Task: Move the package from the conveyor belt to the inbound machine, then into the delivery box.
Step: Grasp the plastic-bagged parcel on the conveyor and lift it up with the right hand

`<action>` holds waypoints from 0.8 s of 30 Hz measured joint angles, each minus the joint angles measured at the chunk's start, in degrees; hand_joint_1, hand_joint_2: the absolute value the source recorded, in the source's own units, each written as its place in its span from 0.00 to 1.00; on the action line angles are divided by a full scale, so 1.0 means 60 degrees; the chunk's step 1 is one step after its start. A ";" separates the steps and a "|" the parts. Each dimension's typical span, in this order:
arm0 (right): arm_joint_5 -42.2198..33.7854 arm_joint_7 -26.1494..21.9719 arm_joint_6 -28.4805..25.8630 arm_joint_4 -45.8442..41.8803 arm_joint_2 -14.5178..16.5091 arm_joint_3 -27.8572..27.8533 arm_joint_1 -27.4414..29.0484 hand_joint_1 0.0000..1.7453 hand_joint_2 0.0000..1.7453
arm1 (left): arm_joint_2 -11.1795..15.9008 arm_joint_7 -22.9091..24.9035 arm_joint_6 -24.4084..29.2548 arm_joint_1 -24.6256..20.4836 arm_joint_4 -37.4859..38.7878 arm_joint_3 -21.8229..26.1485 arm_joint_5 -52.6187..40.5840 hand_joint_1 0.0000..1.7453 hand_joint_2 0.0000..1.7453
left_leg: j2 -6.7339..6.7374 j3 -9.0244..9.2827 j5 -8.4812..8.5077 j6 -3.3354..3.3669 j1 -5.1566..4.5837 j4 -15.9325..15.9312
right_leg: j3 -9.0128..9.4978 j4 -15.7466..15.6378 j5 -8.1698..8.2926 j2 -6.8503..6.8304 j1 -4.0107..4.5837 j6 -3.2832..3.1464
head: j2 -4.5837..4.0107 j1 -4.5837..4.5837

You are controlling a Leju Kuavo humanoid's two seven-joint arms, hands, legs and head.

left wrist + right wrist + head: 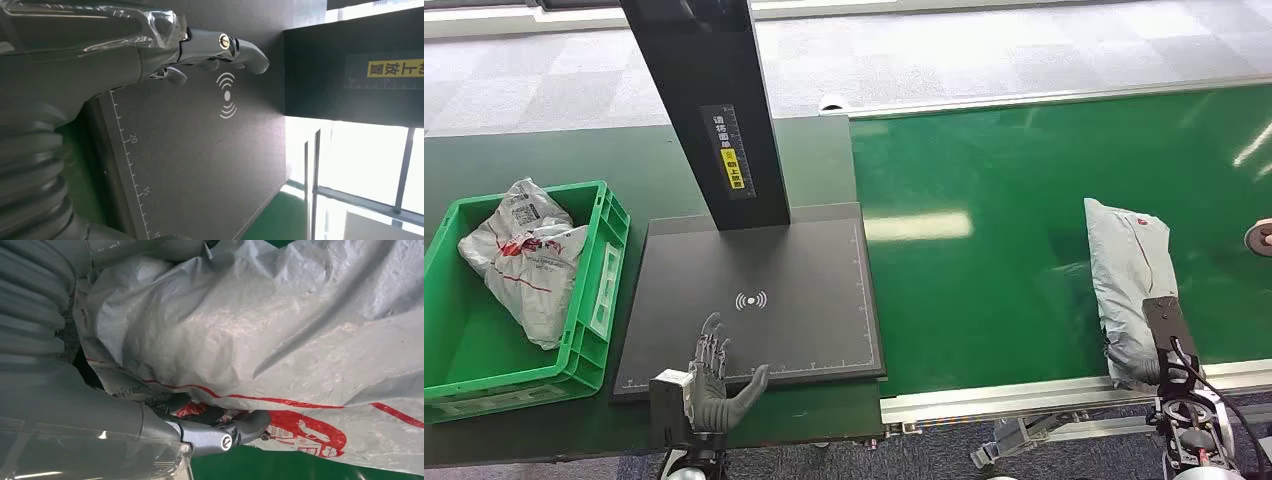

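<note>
Both arms are silver with grey ribbed wrist covers. The left hand (715, 375) has a thick grey thumb and darker fingers (711, 345); a black cable loops beside the right hand (1146, 368).

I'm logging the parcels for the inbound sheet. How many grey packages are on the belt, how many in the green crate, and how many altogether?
Grey package on the conveyor belt: 1
Grey packages in the green crate: 2
Total: 3
</note>
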 joint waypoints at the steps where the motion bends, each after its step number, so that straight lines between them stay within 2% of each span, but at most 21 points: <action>1: 0.0030 0.0007 -0.0041 0.0015 0.0013 0.0001 -0.0021 1.00 1.00 | -0.0001 0.0014 0.0010 0.0000 -0.0002 -0.0001 -0.0012 0.00 1.00 | 0.0000 0.0000 0.0001 0.0001 0.0000 0.0000 | 0.0000 0.0000 0.0001 0.0000 -0.0001 0.0001 | 0.0000 0.0000; 4: 0.0100 -0.0191 -0.0216 0.0066 0.0061 0.0002 -0.0109 1.00 1.00 | -0.0004 0.0081 0.0057 0.0000 -0.0012 -0.0003 -0.0053 0.00 1.00 | 0.0002 -0.0002 0.0005 0.0006 -0.0004 0.0001 | 0.0002 0.0000 0.0008 0.0001 -0.0004 0.0009 | 0.0000 0.0000; 13: -0.0138 -0.2319 -0.0811 -0.0577 0.0595 0.0227 -0.0606 1.00 1.00 | -0.0018 0.0140 0.0192 -0.0005 -0.0038 0.0034 -0.0164 0.00 1.00 | 0.0005 -0.0017 0.0013 0.0007 -0.0002 0.0002 | -0.0016 0.0005 0.0018 0.0004 0.0000 0.0010 | 0.0000 -0.0003; 18: -0.0989 -0.2797 -0.1051 -0.2705 0.1211 0.1106 -0.0561 1.00 1.00 | -0.0057 0.0049 0.0322 -0.0006 -0.0062 0.0076 -0.0164 0.00 1.00 | 0.0008 -0.0022 0.0013 0.0006 0.0001 0.0002 | -0.0023 0.0007 0.0017 0.0005 0.0004 0.0009 | 0.0000 -0.0003; 24: -0.1596 -0.2487 -0.1355 -0.5832 0.1754 0.2752 -0.0056 1.00 1.00 | -0.0058 -0.0004 0.0384 -0.0004 -0.0201 0.0209 -0.0160 0.00 1.00 | 0.0005 -0.0029 0.0013 0.0006 0.0001 0.0002 | -0.0037 0.0007 0.0014 0.0004 0.0003 0.0009 | 0.0000 -0.0002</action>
